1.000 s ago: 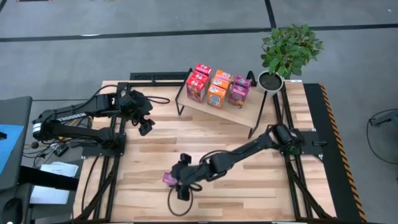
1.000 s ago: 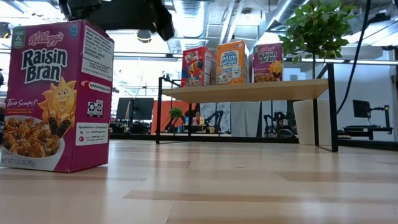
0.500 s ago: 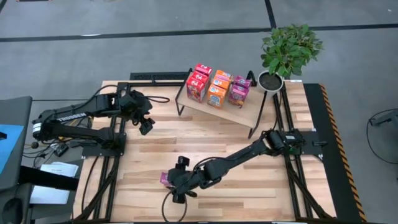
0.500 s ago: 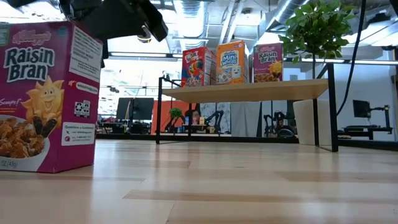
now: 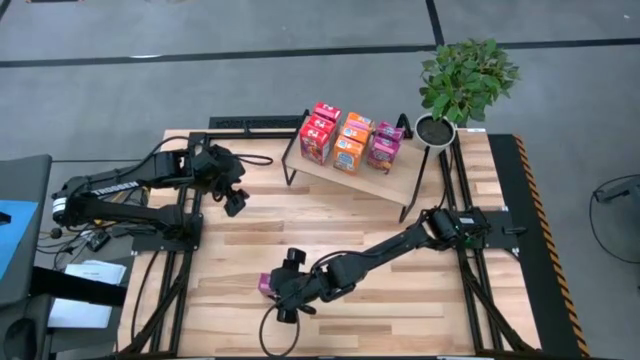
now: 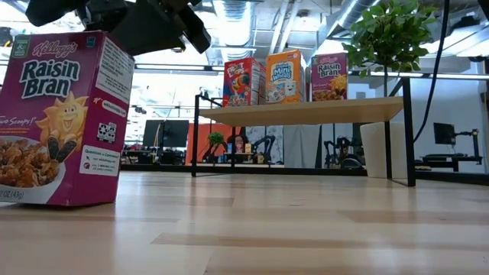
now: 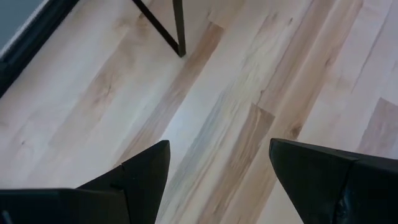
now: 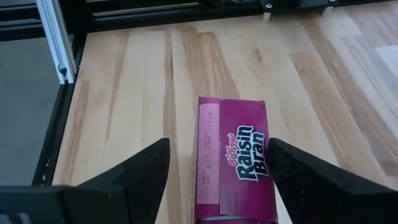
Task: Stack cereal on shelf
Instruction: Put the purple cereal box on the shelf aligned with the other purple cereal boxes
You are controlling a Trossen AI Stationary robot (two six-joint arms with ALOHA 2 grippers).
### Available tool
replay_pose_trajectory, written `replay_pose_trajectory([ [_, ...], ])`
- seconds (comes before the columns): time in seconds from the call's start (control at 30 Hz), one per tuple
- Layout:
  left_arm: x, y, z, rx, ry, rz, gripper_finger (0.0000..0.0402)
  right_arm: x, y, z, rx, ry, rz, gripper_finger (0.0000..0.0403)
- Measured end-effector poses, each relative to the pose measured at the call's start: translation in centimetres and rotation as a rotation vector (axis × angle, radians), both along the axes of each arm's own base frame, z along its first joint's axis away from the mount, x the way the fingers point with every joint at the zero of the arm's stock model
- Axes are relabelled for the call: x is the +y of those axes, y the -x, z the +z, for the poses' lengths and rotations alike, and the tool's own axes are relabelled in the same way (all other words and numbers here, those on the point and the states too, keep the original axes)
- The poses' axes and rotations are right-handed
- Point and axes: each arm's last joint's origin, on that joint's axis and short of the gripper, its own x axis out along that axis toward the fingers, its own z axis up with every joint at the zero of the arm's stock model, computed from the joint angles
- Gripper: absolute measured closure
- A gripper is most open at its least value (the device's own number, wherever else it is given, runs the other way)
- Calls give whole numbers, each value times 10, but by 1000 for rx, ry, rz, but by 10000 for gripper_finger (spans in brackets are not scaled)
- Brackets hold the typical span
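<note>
The right hand (image 8: pixel 217 180), fingers spread wide and empty, has come down over the Raisin Bran box (image 8: pixel 235 158), which slid left; the grasp comes next.

"Kellogg's Raisin Bran" on magenta box (image 6: pixel 61 122), "Mini Wheats" on orange box (image 6: pixel 285 76), "Raisin Bran" on shelf box (image 6: pixel 330 76)
</note>
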Motion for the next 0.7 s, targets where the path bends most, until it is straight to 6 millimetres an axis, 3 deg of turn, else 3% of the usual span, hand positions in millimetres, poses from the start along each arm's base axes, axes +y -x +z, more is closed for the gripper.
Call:
replay_pose_trajectory([
  [0.23,1,-2,2,-25,-24,12,136,-1,0,1,6,3,-1,106],
  [0.43,1,-2,2,-24,-25,12,136,1,-1,19,-2,-1,8,106],
  [0.7,1,-3,2,-33,-27,13,136,-1,0,16,26,1,7,106],
])
